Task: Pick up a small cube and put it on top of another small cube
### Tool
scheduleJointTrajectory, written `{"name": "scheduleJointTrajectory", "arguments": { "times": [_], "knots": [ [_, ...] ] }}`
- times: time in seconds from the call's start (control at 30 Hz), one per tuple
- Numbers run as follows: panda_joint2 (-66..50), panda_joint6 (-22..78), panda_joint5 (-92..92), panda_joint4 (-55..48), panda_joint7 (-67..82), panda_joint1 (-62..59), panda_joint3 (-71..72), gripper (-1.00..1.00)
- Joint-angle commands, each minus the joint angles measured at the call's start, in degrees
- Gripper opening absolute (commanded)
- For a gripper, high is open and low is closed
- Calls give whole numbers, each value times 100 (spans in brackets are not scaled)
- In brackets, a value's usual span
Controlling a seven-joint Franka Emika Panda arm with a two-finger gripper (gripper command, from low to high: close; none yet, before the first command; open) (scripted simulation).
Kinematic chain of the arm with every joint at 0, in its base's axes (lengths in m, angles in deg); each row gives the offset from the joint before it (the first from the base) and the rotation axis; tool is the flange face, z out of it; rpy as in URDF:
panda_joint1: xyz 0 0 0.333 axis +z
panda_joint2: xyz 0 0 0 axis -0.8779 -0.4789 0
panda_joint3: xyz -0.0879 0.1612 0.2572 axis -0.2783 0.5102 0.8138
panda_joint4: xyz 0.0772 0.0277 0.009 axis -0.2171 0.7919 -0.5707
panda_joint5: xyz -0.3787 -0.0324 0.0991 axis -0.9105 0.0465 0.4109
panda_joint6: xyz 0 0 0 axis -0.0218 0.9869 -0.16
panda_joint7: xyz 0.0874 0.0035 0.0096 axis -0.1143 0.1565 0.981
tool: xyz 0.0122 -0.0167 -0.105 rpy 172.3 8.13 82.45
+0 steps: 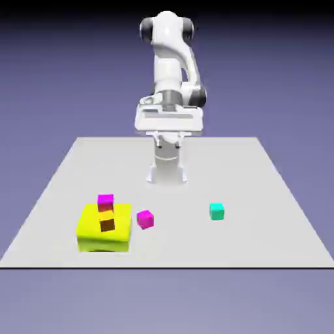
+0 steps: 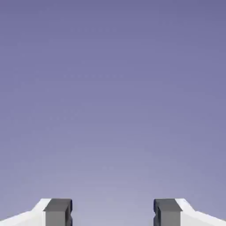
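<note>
Gripper (image 2: 113, 212) wide open, holding nothing. Yellow block (image 1: 104, 238) near left; a magenta cube (image 1: 145, 220) sits just right of it, its twin (image 1: 106, 201) above the block. Should handle light, stiff, not fragile; pinch opposite side faces. Plain, sharp-edged, turned askew.

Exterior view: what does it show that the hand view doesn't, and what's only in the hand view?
Only the exterior view shows the white robot arm, the table, the big yellow block, the teal cube, the orange-brown cube and two magenta cubes, one by the orange-brown cube and one beside the yellow block.

Only the hand view shows the grey finger tips up close, with a wide gap between them.

Both show the gripper, open and holding nothing, and the blue-violet backdrop.
</note>
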Motion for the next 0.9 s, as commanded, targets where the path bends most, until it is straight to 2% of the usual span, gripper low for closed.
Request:
{"name": "scheduleJointTrajectory", "arguments": {
  "times": [0.0,0.87],
  "knots": [
    [-158,176,-250,0,-26,106,-27,0],
    [-4269,4752,-6728,11,-710,2867,-740,0]
  ]
}}
